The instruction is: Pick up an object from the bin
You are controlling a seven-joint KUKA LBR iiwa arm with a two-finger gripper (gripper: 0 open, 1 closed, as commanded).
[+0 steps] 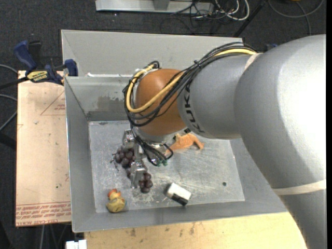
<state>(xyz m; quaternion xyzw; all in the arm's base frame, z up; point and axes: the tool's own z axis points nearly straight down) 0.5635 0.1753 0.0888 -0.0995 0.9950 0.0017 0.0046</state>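
**A:** Starting a touch to the gripper's left and nearer the front wall, there's a small yellow and red toy fruit (115, 201). It lies on its own, not far from the action.

**B:** And moving in from there?

**A:** A bunch of dark grapes (122, 157), its upper clump just to the left of the gripper (137, 179). A smaller purple clump sits at the gripper's right, so the tool stands low in the bin (207, 175), right in the middle of that bunch.

**B:** Does it have them? Is it clamped on?

**A:** Can't tell. The metal tip is tangled in with the grapes, and from this angle there's no saying whether it's apart or closed, nor whether a grape sits inside it.

**B:** What's further right?

**A:** A white and black block (178, 193), near the gripper on its right and towards the front. Beyond it, and further back, an orange piece (188, 141) peeks out from under the arm (259, 102).

**B:** So how far along is the pick?

**A:** By the look of it, the reach down is done, with the grapes the likely target. Nothing is off the floor yet, so a sure grip and the lift look to be ahead.
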